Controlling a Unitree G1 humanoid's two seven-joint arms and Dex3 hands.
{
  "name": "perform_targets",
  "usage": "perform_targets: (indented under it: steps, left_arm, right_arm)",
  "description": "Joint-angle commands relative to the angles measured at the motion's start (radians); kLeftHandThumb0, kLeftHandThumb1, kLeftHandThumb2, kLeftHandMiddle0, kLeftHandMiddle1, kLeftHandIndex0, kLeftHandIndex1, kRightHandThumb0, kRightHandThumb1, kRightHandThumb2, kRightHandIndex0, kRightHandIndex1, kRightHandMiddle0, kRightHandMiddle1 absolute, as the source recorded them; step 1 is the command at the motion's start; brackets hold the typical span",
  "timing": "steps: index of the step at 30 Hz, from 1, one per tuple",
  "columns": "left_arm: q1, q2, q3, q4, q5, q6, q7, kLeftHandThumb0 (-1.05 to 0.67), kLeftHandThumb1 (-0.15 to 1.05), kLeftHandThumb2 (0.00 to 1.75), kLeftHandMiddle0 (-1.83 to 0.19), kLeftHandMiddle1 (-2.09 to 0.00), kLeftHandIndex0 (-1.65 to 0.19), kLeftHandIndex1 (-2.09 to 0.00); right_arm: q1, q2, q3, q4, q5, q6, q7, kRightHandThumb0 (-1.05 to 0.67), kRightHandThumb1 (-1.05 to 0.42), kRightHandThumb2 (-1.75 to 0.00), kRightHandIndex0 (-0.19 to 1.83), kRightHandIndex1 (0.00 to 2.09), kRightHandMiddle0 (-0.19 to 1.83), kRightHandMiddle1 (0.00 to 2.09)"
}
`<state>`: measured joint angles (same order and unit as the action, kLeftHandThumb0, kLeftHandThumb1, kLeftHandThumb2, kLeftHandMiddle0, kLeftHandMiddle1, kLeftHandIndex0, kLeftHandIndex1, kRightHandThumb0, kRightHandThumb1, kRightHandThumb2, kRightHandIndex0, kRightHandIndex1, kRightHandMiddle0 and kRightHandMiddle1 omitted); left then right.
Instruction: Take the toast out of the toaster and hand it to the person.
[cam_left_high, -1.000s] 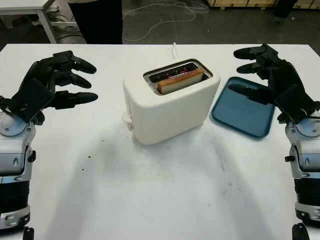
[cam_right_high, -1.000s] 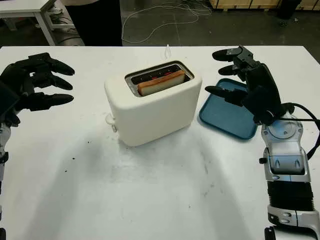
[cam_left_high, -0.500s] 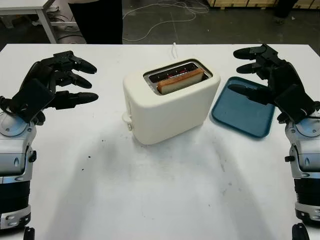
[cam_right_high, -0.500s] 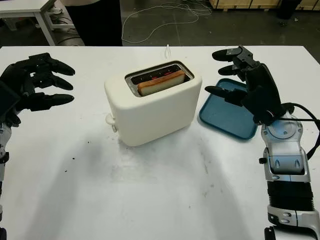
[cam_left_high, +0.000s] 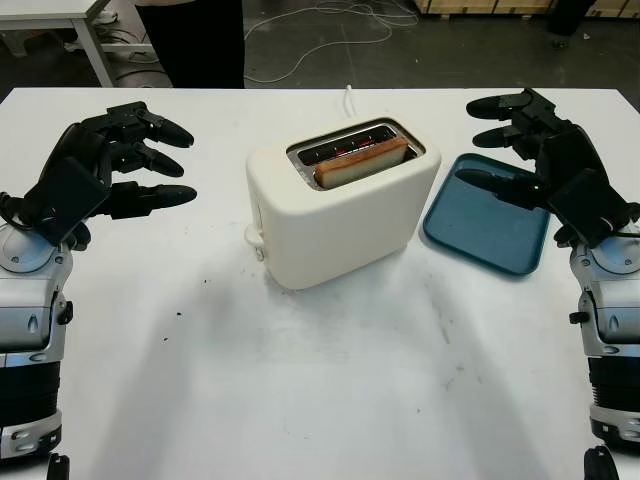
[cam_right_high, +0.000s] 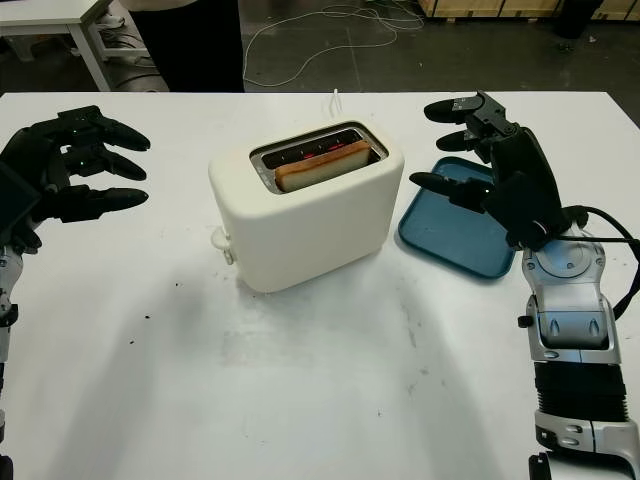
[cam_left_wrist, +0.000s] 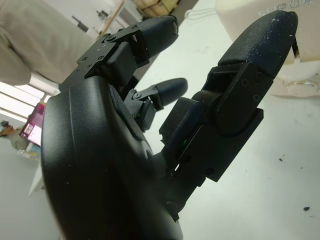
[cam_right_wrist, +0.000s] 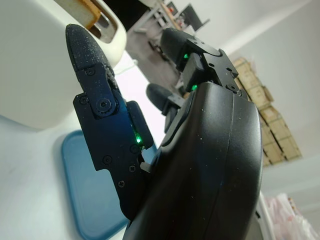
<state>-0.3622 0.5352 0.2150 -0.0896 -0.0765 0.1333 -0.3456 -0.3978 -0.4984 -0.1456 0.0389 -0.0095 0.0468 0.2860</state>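
A cream toaster stands mid-table with a slice of toast sticking up from its front slot. My left hand hovers open over the table well to the toaster's left. My right hand hovers open to the toaster's right, above the blue tray. Neither hand touches the toaster or the toast. In the right wrist view the toaster and the toast's edge lie beyond my fingers. A person in dark clothes stands at the table's far side.
The blue tray lies flat right of the toaster. A white cord runs from the toaster's back toward the far edge. Cables lie on the dark floor beyond. A white table leg stands at the far left.
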Motion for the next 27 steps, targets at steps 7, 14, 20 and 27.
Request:
perform_targets:
  steps: [7, 14, 20, 27]
  left_arm:
    - [0.005, 0.002, 0.002, -0.006, -0.003, -0.017, -0.004, -1.05, 0.63, 0.00, -0.58, -1.08, -0.59, -0.93]
    - [0.008, 0.002, 0.002, -0.008, 0.002, -0.019, 0.000, -1.05, 0.63, 0.00, -0.59, -1.08, -0.59, -0.93]
    - [0.007, 0.001, 0.002, -0.009, -0.001, -0.017, -0.001, -1.05, 0.63, 0.00, -0.60, -1.07, -0.59, -0.93]
    - [0.008, -0.003, 0.005, -0.014, -0.011, -0.004, -0.002, -1.05, 0.62, 0.00, -0.58, -1.07, -0.59, -0.92]
  right_arm:
    - [-0.004, 0.005, 0.004, -0.008, -0.002, -0.004, -0.002, -0.70, -0.80, 0.00, 0.08, 1.17, 0.17, 0.83]
    - [-0.004, 0.007, 0.005, -0.006, -0.002, -0.005, -0.004, -0.70, -0.80, 0.00, 0.09, 1.17, 0.18, 0.83]
    - [-0.004, 0.004, 0.007, -0.010, -0.007, -0.001, -0.004, -0.71, -0.80, 0.00, 0.10, 1.17, 0.18, 0.83]
    - [-0.006, 0.005, 0.006, -0.008, -0.003, -0.002, -0.002, -0.70, -0.80, 0.00, 0.09, 1.17, 0.17, 0.83]
